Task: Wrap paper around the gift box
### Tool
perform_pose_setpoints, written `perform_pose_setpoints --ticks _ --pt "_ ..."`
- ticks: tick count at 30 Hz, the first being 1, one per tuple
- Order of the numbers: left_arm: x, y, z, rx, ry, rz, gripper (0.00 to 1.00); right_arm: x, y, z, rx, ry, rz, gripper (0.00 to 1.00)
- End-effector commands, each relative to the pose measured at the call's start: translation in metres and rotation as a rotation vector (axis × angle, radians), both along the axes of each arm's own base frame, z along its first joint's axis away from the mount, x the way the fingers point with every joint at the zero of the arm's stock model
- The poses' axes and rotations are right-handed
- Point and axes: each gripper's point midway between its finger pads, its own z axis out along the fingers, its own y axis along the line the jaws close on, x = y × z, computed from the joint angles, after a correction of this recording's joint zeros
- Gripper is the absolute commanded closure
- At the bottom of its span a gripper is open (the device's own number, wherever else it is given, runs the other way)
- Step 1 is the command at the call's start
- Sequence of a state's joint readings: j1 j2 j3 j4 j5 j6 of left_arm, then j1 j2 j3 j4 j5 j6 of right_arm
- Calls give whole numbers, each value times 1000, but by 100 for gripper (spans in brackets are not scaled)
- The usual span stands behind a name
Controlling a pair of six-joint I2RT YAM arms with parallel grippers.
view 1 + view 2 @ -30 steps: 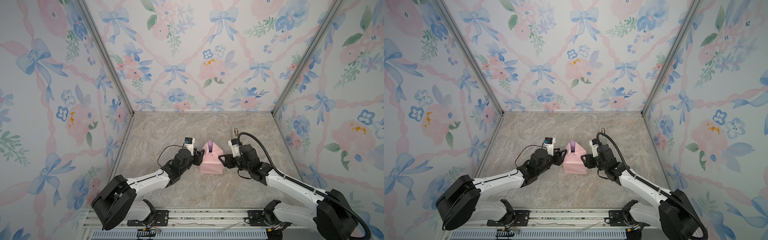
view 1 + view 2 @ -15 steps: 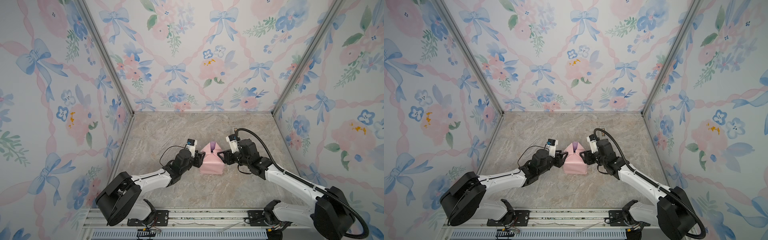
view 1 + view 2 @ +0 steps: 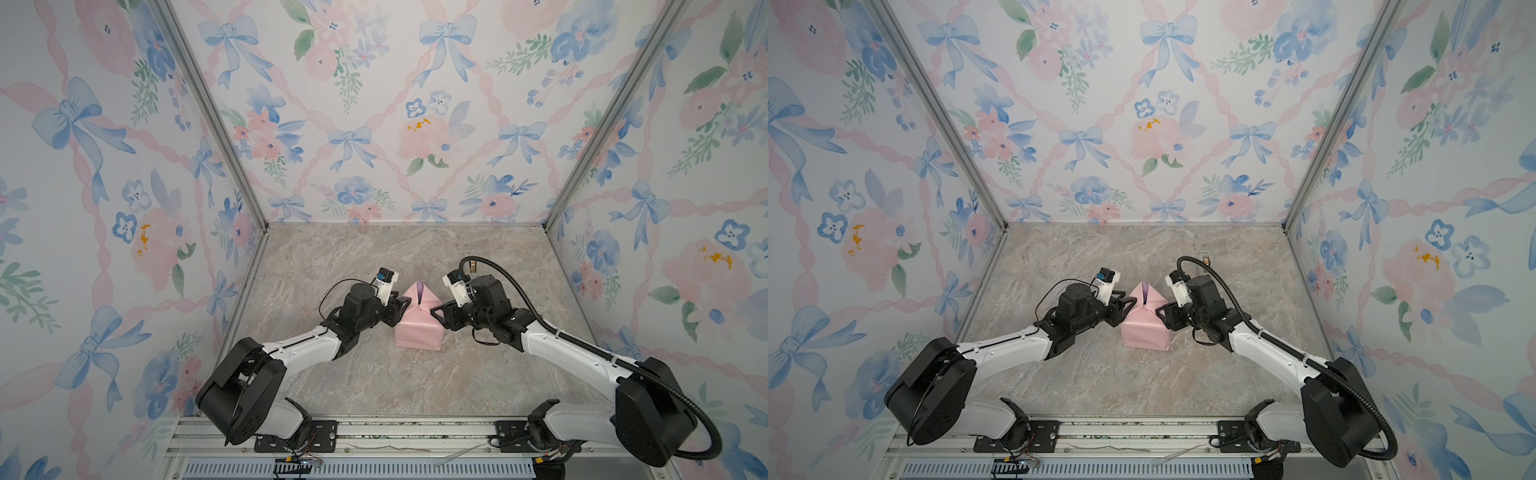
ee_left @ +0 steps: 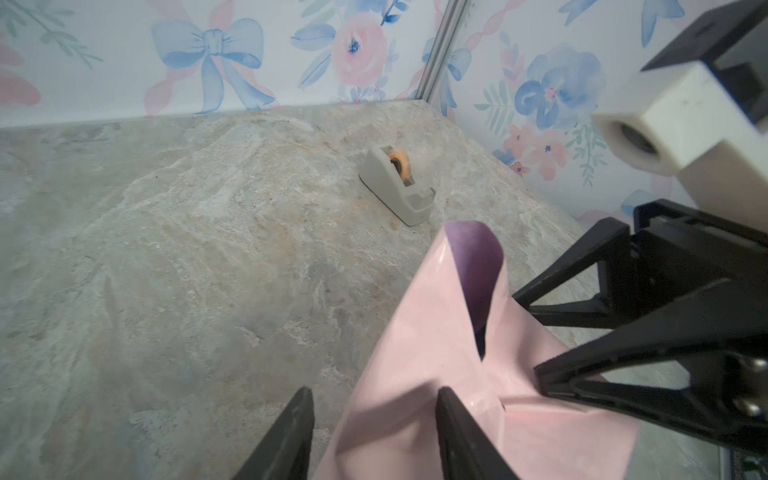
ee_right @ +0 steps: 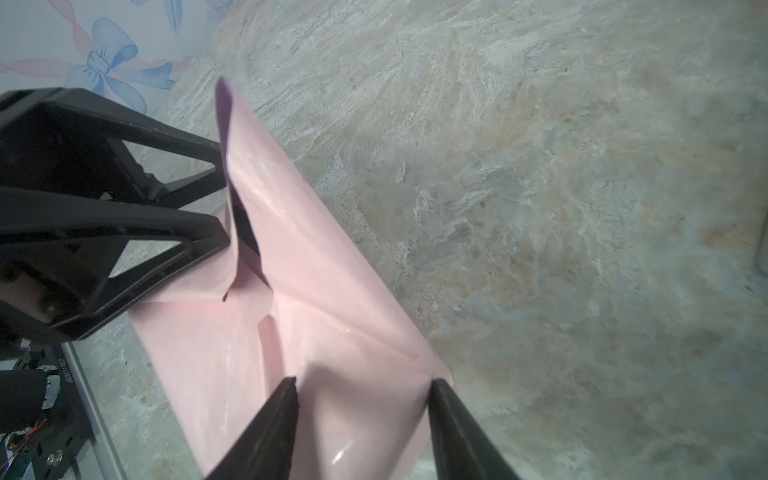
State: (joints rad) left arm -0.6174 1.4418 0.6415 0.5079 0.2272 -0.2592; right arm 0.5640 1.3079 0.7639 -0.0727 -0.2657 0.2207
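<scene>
Pink paper (image 3: 417, 332) between left end effector (image 3: 400, 307) and right end effector (image 3: 436, 313), jaws apart

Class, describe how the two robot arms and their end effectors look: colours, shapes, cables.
Both arms have white link shells with black joint housings. The left arm carries a thin black looped wire; the right arm a thick ribbed black hose. The left end effector and the right end effector each have black triangular open-frame fingers and a white camera block.
</scene>
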Motion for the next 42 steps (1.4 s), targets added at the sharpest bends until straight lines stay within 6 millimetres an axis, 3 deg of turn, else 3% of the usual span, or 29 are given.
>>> perform_pose_setpoints --ticks 1,6,8,18,30,42 --pt "-4 -12 -5 20 -2 -117 50 -15 -4 -25 -85 81 54 48" --pt "-2 -24 2 23 -44 -210 50 -15 -4 -26 -88 80 60 48" --pt "2 -30 14 7 -82 -262 49 -14 -3 -25 -88 76 62 48" --pt "-1 -29 11 -15 -97 -404 50 -14 -3 -24 -91 72 70 48" --pt "-6 -46 3 -73 -74 -581 50 -15 -1 -25 -86 77 84 47" --pt "13 -54 2 -100 -65 -611 55 -18 0 -26 -89 82 100 47"
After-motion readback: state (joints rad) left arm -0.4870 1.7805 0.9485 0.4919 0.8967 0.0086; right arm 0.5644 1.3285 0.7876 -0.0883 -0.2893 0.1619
